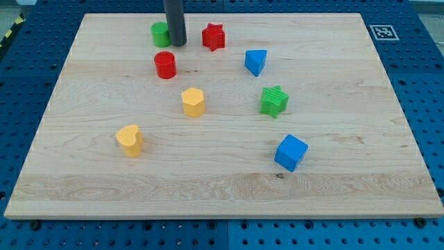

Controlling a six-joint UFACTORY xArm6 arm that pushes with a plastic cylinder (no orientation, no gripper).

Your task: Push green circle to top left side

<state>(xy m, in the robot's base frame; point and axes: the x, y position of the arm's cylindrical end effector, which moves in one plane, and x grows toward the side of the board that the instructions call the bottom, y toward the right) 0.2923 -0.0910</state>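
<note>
The green circle (160,33) sits near the top edge of the wooden board (333,187), left of the middle. It is a short round block standing on its flat face, so its axis runs straight up and it points no particular way across the board. Its right side is hidden behind the dark rod.

My tip (178,44) rests on the board just at the green circle's right edge, seemingly touching it, though the contact itself is hard to make out. The rod has no fingers to spread or close; it is a plain straight stick, and its upper part is cut off by the view's top.

A red star (214,37) lies just right of the rod. A red circle (165,64) sits below the green circle. A blue triangle (255,62), a green star (274,101) and a blue cube (291,153) lie on the right half. A yellow hexagon (193,101) is near the centre, and a yellow heart (130,139) lies lower left.
</note>
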